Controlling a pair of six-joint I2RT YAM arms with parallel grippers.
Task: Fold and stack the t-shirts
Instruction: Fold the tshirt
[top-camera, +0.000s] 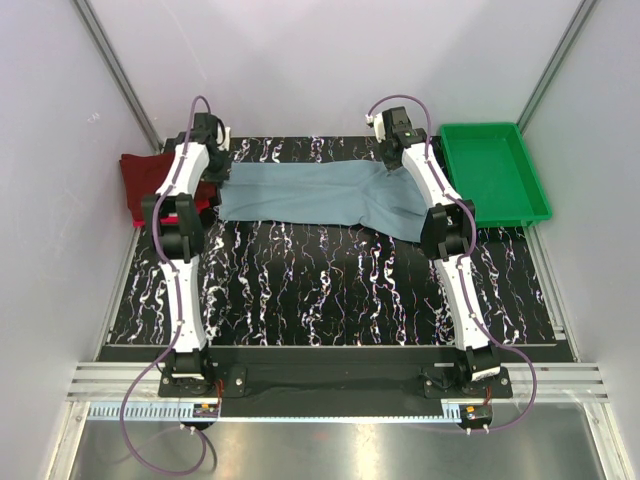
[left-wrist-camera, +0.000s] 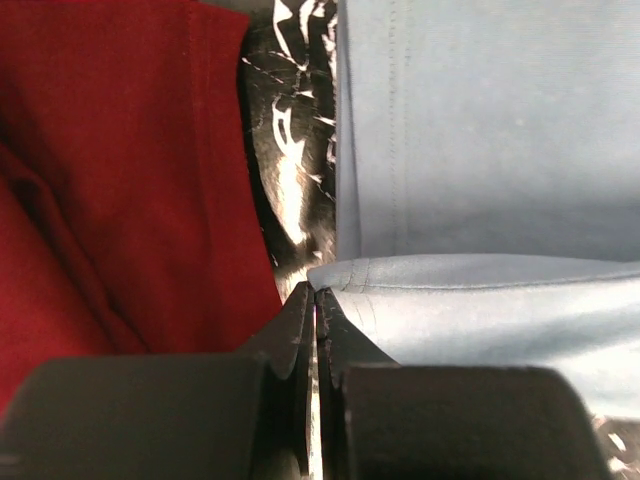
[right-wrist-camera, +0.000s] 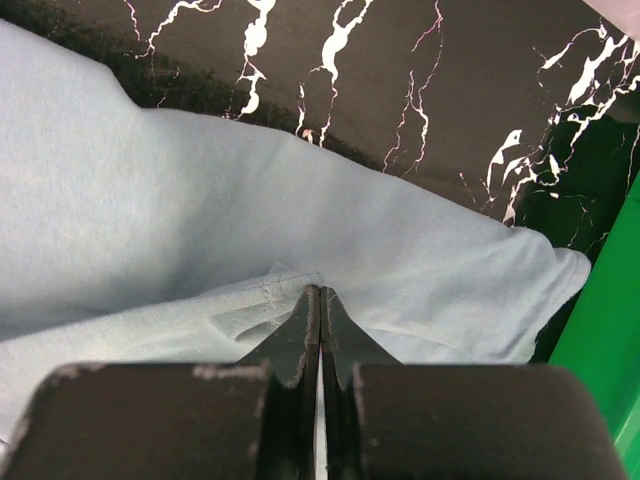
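Shirt: blue shirt (top-camera: 310, 195) lies flat at far side of table (top-camera: 330, 290), beside red shirt (top-camera: 145, 178) on left.
Grip: left gripper (left-wrist-camera: 315, 300) and right gripper (right-wrist-camera: 320, 300) each pinch the folded-over layer's edge.
Technique: fold near edge farward, lay it down, release.

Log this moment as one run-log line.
left pincer: shut on blue shirt, left end | right pincer: shut on its right end | red shirts: left of it, apart | tray: far right
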